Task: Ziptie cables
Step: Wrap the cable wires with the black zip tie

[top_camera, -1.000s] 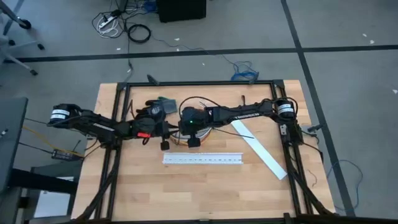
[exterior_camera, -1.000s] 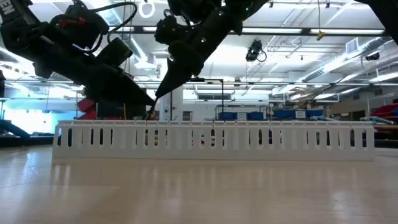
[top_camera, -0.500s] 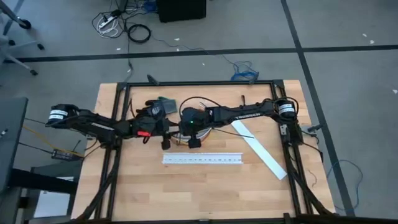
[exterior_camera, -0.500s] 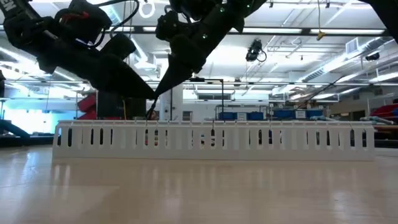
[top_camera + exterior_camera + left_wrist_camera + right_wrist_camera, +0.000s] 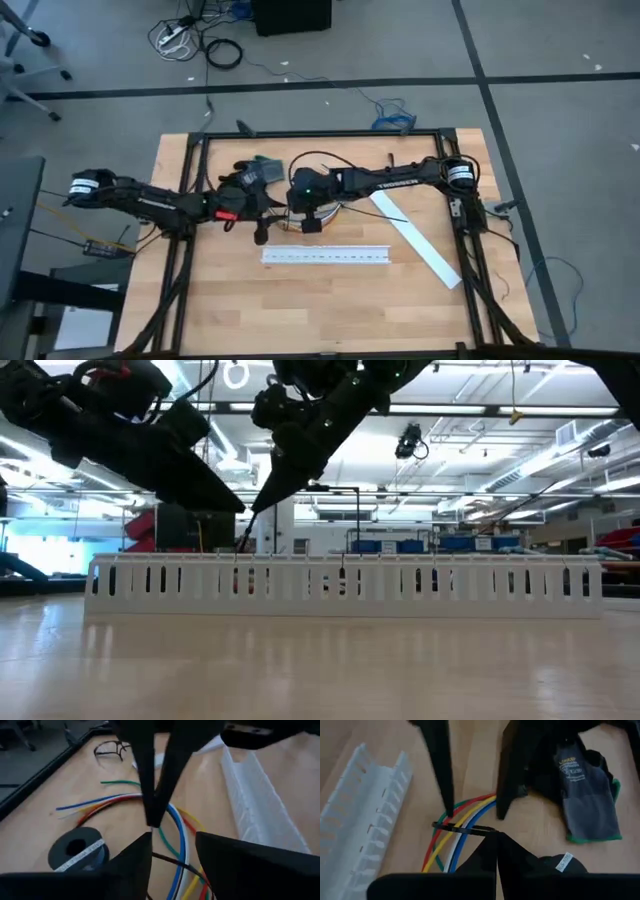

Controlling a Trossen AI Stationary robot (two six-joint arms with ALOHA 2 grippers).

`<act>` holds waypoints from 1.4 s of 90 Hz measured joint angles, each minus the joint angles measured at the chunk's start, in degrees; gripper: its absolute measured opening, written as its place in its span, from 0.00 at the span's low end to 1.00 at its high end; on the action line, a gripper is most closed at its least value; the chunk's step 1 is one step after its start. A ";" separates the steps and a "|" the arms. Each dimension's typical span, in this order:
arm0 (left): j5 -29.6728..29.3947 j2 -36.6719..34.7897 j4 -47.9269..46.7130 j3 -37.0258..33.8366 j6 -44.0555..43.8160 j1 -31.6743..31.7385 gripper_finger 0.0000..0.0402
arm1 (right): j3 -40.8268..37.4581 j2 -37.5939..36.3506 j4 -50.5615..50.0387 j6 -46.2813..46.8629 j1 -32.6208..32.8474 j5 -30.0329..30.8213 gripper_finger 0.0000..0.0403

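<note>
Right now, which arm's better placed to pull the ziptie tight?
Right, probably: its pincer is shut on the ziptie lying across the cables; left pincer is open, holding nothing.

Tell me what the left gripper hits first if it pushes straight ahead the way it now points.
Likely the right gripper's fingers, close ahead of the open left gripper above the cables; depth is uncertain.

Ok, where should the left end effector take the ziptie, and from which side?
Take the ziptie at its free tip, beyond the cables and away from the right end effector, which seems shut on the other end. The strap lies flat across the bundle, so bring the open left end effector down from above, straddling it crosswise.
</note>
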 joint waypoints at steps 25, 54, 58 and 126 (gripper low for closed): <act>-0.58 2.00 2.37 -0.01 -0.07 -0.02 0.37 | 0.02 0.02 0.53 -0.18 1.13 -0.44 0.00; -1.09 2.50 2.65 0.00 -1.31 -0.02 0.37 | 0.02 0.04 1.23 -0.18 1.38 -0.39 0.00; -1.09 2.71 2.73 0.00 -1.27 -0.02 0.37 | 0.02 0.04 1.36 -0.20 1.38 -0.39 0.00; -4.09 5.11 3.54 -0.04 -0.79 -0.02 0.24 | 0.02 0.07 1.95 -0.20 1.49 0.32 0.00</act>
